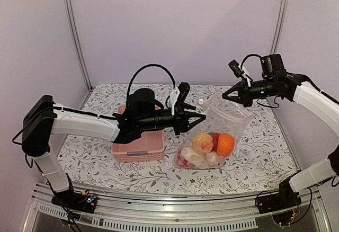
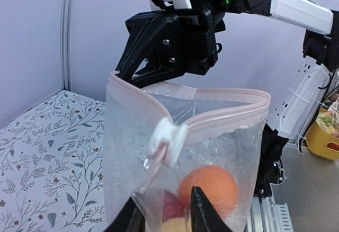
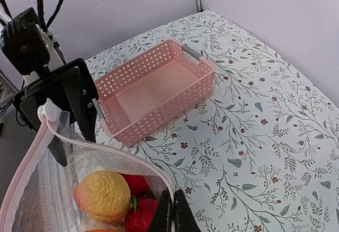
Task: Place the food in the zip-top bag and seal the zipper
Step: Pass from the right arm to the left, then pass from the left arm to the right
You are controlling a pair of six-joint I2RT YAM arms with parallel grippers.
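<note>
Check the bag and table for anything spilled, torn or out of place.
Nothing stands out. The zip-top bag is held up by the right gripper, its zipper still gaping, with the food inside. The pink basket sits empty and level.

Both arms reach inward, right gripper (image 1: 226,96) pinched closed, left gripper (image 1: 200,117) seemingly narrowed.

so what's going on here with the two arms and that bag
The right arm holds a clear bag up over the table. The right gripper is shut on the bag's far top corner. The left gripper sits at the near end of the mouth by the white slider, its fingers still apart. The toy food is already inside, the pink basket is empty, and the pale zipper still gapes open.
</note>
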